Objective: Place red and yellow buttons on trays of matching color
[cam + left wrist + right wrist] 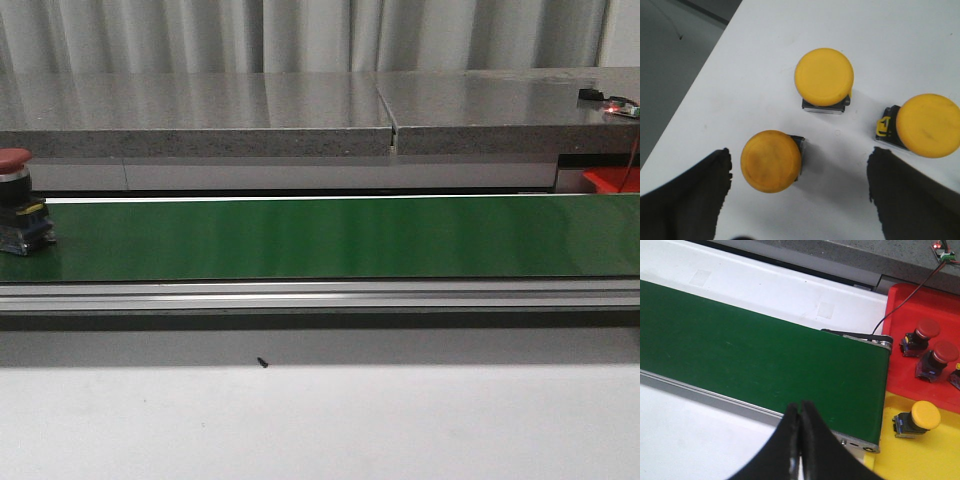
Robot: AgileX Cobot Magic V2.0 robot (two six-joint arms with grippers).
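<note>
Table surface [320, 425]: pale and matte, nearest in the front view; one small dark speck [262, 362] lies on it just before the conveyor frame.
Conveyor belt [340, 237]: green, spanning the front view from left to right, edged by a silver rail [320, 296] on its near side.
Red button [17, 200]: stands at the far left end of the belt; red mushroom cap above a dark body with a yellow clip and metal base; partly cut by the picture edge.
Stone ledge [300, 118]: grey, speckled, beyond the belt, with a pale curtain behind it.
Left gripper [799, 187]: fingers spread wide, holding nothing, above a white surface [765, 45].
Yellow buttons [823, 77]: three under the left wrist, each a round yellow cap on a dark base; one lies between the fingers, nearer one finger; two further off, well apart.
Right gripper [800, 447]: fingers pressed together, nothing between them, above the near edge of the belt's right end.
Red tray [920, 340]: past the belt's right end; carries two red-capped buttons [920, 336] side by side and a third button partly cut by the picture edge.
Yellow tray [920, 455]: adjoining the red tray on its near side; carries one yellow-capped button [918, 419].
Black cable [912, 292]: runs from a small board [943, 251] on the ledge toward the belt end.
</note>
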